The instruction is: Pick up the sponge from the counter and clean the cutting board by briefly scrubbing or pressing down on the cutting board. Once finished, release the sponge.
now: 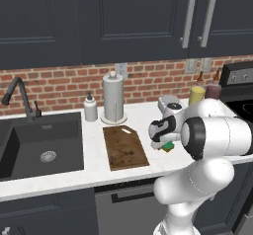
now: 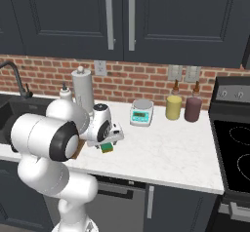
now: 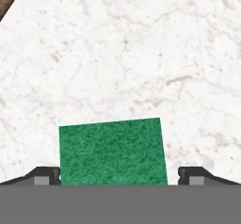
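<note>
I am looking over a white marbled counter set against a red brick wall under dark cabinets. I take the cutting board as my landmark: a dark brown, stained board lying flat on the counter, its pale handle hole at the far end, toward the wall. Left of the board is a dark sink with a black faucet. Behind the board stand a paper towel roll and a small soap dispenser. The sponge, green on top and yellow beneath, lies flat on the counter just right of the board, clear of its edge. My gripper hangs low directly over the sponge with its jaws spread wide, one fingertip on each side of the green top, neither visibly touching it. Farther right of the board, near the wall, sit a grey kitchen scale and two jars.
</note>
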